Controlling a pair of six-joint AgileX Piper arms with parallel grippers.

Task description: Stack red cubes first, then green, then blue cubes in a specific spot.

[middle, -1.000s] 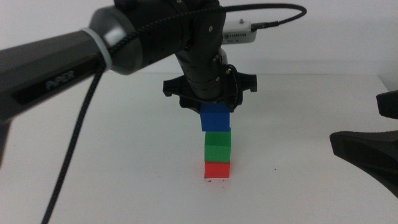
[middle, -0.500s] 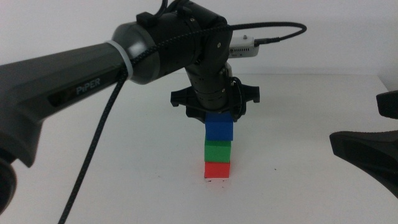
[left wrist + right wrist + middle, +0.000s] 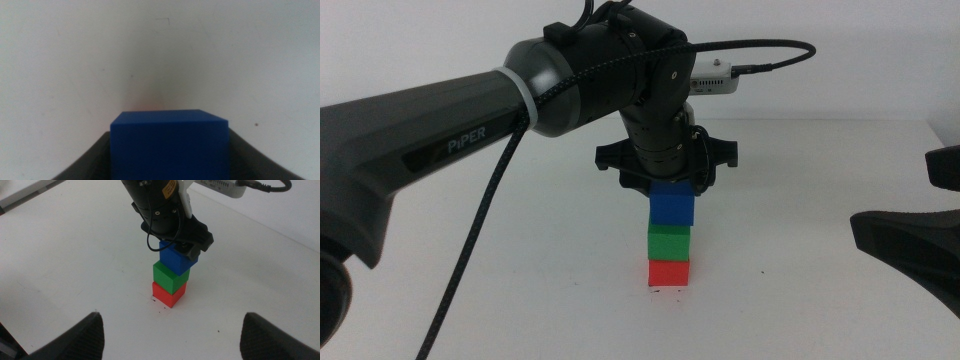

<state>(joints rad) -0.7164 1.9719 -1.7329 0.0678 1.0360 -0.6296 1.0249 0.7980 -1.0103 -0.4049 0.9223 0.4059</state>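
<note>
The left gripper (image 3: 670, 186) holds the blue cube (image 3: 672, 206) on the green cube (image 3: 670, 241), above the red cube (image 3: 669, 272). The right gripper (image 3: 172, 330), at 3 o'clock, is wide open.

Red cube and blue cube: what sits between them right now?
The green cube sits between the red cube and the blue cube, which the left gripper holds; middle view shows it.

Light is even, diffuse and bright across all three views; the white tabletop (image 3: 520, 280) is nearly washed out, without hard glare. Shadows are soft: a faint one beside the red cube (image 3: 670, 272). In the left wrist view the blue cube (image 3: 169, 145) looks soft, with a dim vignette toward the corners. Right tool (image 3: 172, 335) jaws are blurred.
</note>
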